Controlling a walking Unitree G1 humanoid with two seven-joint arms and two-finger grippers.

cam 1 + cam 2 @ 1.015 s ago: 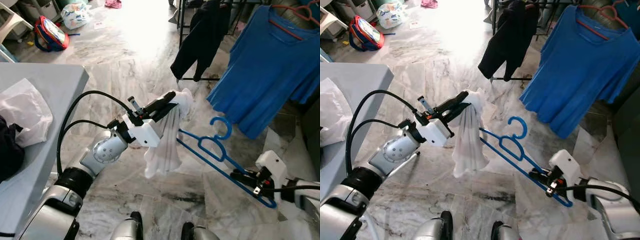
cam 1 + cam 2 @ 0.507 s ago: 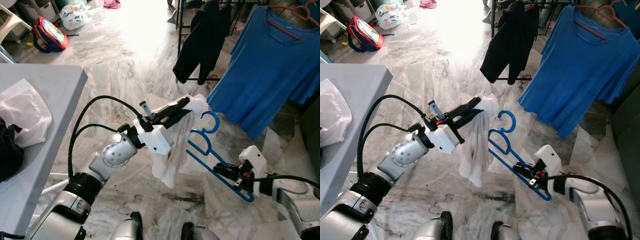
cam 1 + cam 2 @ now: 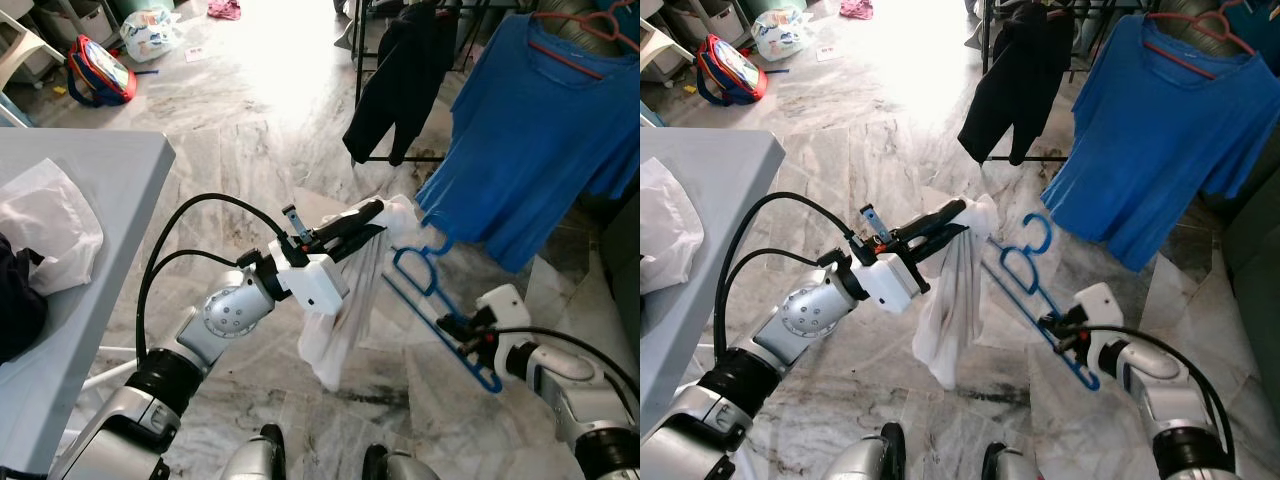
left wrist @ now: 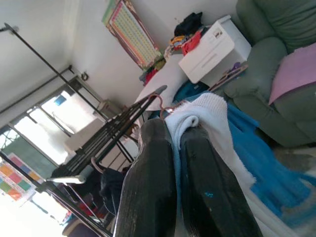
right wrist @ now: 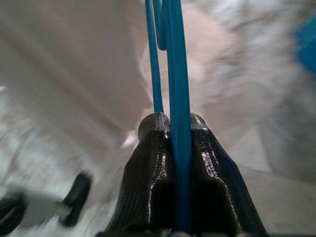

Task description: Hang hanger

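A blue plastic hanger point(image 3: 430, 300) slants above the marble floor, its hook near the white garment point(image 3: 345, 310). My right gripper point(image 3: 458, 330) is shut on the hanger's lower bar; the right wrist view shows the blue bar point(image 5: 177, 98) clamped between both fingers point(image 5: 153, 173). My left gripper point(image 3: 362, 216) is shut on the top of the white garment, which hangs limp below it. In the left wrist view the white cloth point(image 4: 202, 111) is pinched between the black fingers point(image 4: 158, 168). The hanger's near end sits against the garment.
A grey table point(image 3: 90, 170) with white and dark clothes stands at the left. A clothes rack point(image 3: 400, 60) at the back carries a dark garment and a blue T-shirt point(image 3: 540, 130) on a red hanger. A red bag point(image 3: 98, 68) and a plastic bag lie on the far floor.
My right gripper has brought the hanger down and left, closer to the white garment. The left gripper with the garment has barely shifted.
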